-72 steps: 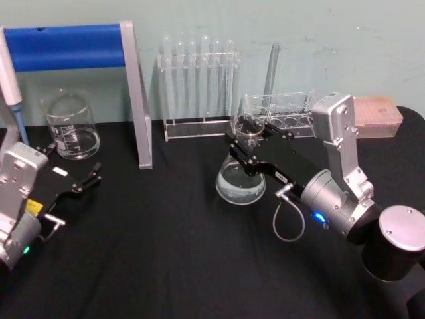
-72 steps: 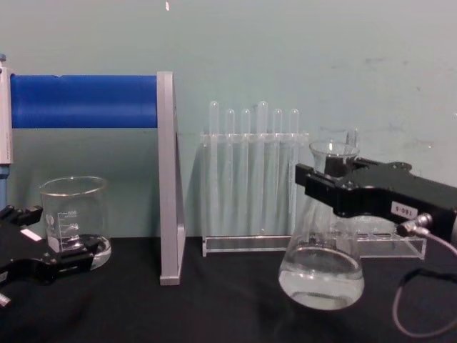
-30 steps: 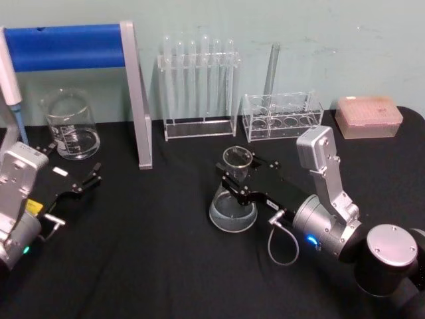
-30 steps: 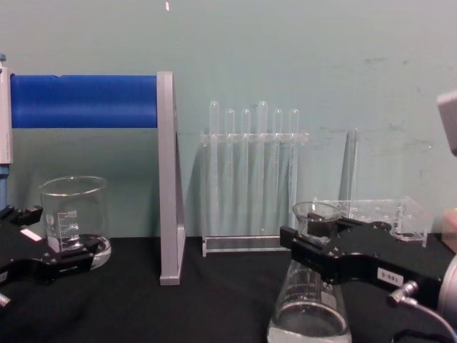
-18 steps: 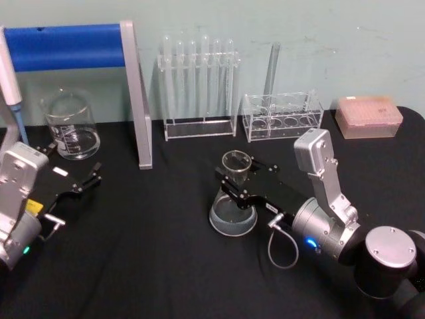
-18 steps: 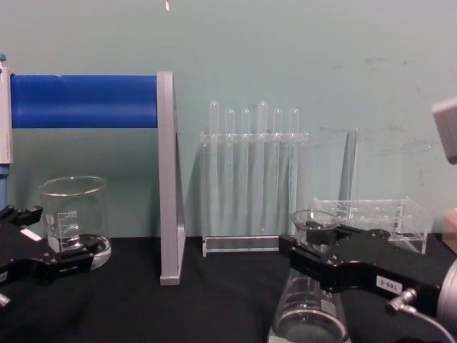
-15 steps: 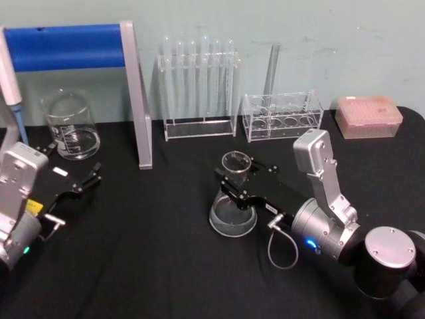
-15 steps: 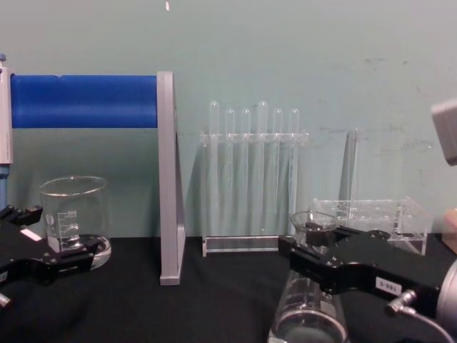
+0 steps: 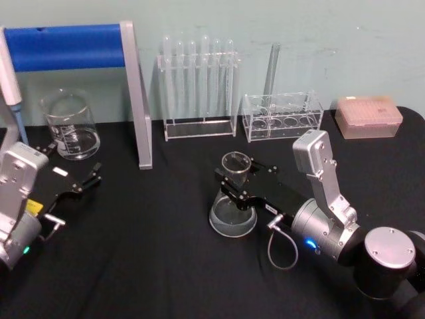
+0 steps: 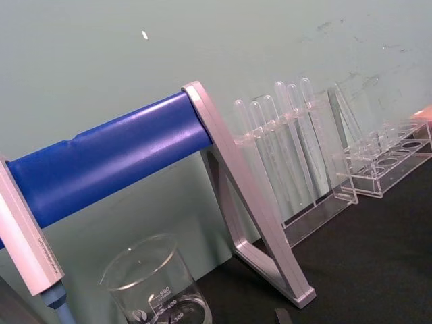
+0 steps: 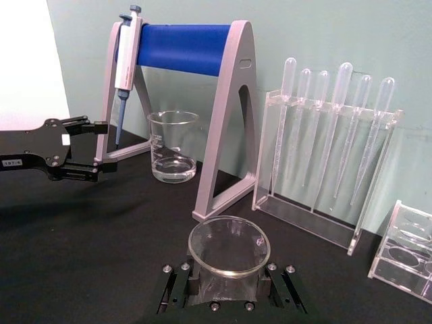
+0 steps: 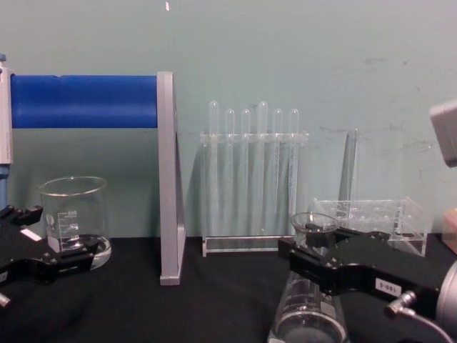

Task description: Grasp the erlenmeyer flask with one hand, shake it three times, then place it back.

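The erlenmeyer flask (image 9: 227, 220) is clear glass with a little liquid in it and stands upright on the black table, right of centre. My right gripper (image 9: 236, 181) reaches in from the right and is shut on the flask's neck just under the rim. In the chest view the same black hand (image 12: 303, 254) clamps the neck of the flask (image 12: 307, 323). The right wrist view looks down on the flask's rim (image 11: 228, 246) between the jaws. My left gripper (image 9: 73, 163) rests open at the table's left, far from the flask.
A glass beaker (image 9: 70, 126) stands at the back left beside a blue pipette stand (image 9: 136, 100) holding a pipette (image 9: 10, 80). Behind the flask are a rack of test tubes (image 9: 199, 86), a low clear rack (image 9: 282, 116) and a pink tip box (image 9: 368, 116).
My right gripper has carried the flask down from mid-air and nearer to me, onto the table. Over the last half second it has barely moved. The left arm has stayed still.
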Robot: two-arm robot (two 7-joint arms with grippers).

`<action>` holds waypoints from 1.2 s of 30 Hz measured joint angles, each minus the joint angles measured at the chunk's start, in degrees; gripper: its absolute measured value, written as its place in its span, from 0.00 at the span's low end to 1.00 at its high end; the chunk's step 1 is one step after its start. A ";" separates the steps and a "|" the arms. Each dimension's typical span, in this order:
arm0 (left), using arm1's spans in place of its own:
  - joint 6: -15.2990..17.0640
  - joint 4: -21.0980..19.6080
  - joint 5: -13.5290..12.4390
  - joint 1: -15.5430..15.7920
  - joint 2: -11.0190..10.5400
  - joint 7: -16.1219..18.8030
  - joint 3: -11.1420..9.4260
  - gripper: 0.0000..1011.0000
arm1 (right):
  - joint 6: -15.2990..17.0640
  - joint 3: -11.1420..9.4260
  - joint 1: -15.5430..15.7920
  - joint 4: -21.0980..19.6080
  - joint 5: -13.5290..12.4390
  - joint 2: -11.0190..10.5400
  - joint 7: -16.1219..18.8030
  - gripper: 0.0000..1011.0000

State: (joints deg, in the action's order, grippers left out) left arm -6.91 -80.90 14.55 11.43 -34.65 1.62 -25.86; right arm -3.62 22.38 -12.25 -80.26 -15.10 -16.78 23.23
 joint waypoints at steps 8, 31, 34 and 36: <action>0.00 0.00 0.00 0.00 0.00 0.00 0.00 0.99 | 0.02 -0.04 0.00 -0.01 0.01 0.00 -0.01 0.52; 0.00 0.00 0.00 0.00 0.00 0.00 0.00 0.99 | 0.03 -0.06 0.00 -0.07 0.00 0.00 0.00 0.99; 0.00 0.00 0.00 0.00 0.00 0.00 0.00 0.99 | 0.03 -0.06 0.00 -0.07 0.00 0.00 0.00 0.99; 0.00 0.00 0.00 0.00 0.00 0.00 0.00 0.99 | 0.35 -0.18 0.06 -0.25 -0.28 -0.07 0.10 0.99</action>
State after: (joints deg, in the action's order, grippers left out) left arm -6.91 -80.90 14.55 11.43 -34.65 1.62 -25.86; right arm -3.27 22.20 -12.19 -80.51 -15.39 -16.85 23.33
